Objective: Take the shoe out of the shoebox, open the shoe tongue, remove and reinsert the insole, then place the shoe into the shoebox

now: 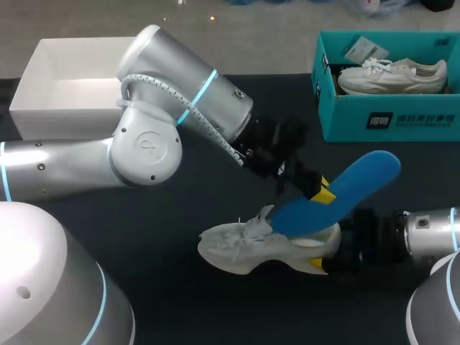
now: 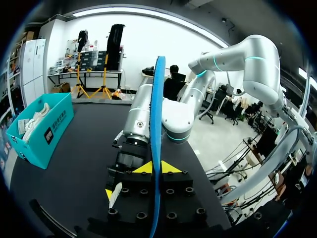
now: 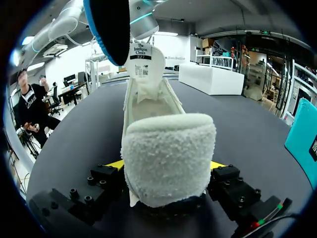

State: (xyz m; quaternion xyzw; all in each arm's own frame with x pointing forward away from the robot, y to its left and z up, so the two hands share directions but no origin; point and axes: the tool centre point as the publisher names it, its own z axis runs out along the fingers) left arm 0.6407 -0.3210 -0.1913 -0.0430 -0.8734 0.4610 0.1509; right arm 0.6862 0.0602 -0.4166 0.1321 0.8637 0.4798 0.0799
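A white shoe [image 1: 248,248] lies on the dark table, toe to the left. My right gripper [image 1: 325,253] is shut on its heel; in the right wrist view the fluffy heel [image 3: 168,158] fills the gap between the fingers of the right gripper [image 3: 166,166], and the tongue stands up ahead. My left gripper [image 1: 321,192] is shut on a blue insole [image 1: 348,188] that slants up to the right above the shoe, its lower end at the shoe's opening. In the left wrist view the insole [image 2: 157,114] stands edge-on in the left gripper [image 2: 157,167]. It also shows above the tongue as the insole [image 3: 111,25].
A teal shoebox [image 1: 388,118] at the back right holds a second white shoe [image 1: 392,75]. A white open box [image 1: 43,108] stands at the back left, partly behind my left arm. The teal shoebox [image 2: 42,129] lies off to the side of the left gripper.
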